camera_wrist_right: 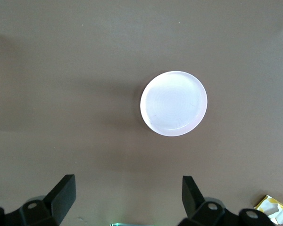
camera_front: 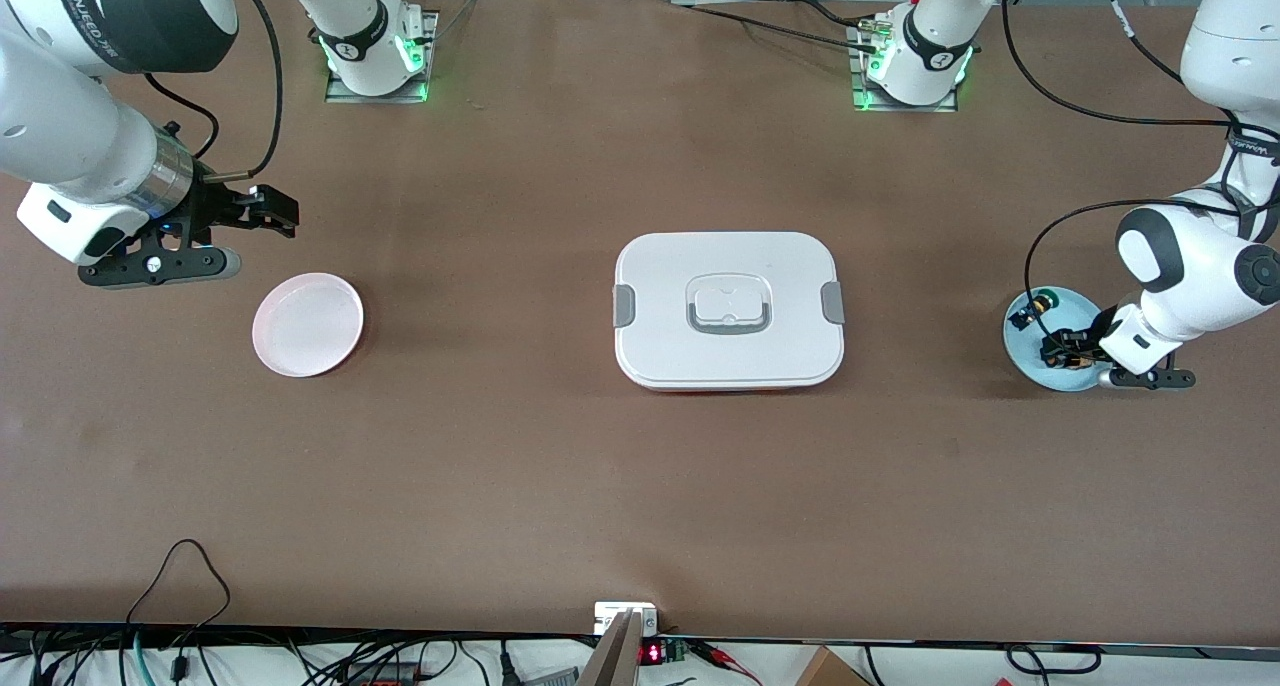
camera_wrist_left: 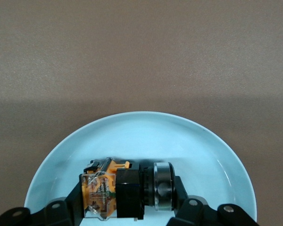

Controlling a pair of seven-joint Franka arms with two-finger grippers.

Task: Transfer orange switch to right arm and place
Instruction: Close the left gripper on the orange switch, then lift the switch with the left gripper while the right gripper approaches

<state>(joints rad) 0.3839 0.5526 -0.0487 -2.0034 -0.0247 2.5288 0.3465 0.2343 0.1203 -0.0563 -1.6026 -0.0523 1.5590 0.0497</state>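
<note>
The brown worktop [camera_front: 520,466] carried a white lidded box [camera_front: 729,311] at its middle. Toward the right arm's end lay a pink dish [camera_front: 307,324], and toward the left arm's end a pale blue dish [camera_front: 1030,351].

The right arm [camera_front: 80,136] waited, its pincer [camera_front: 262,211] released and hanging above the worktop just beside the pink dish, jaws spread wide in the right wrist view.

The left pincer [camera_front: 1062,352] was down in the blue dish. The orange switch [camera_wrist_left: 127,190] lay on its side between the left pincer's fingers [camera_wrist_left: 181,190], and they were clenched on it. A second small switch [camera_front: 1030,313] sat in the same dish, farther from the front camera.
</note>
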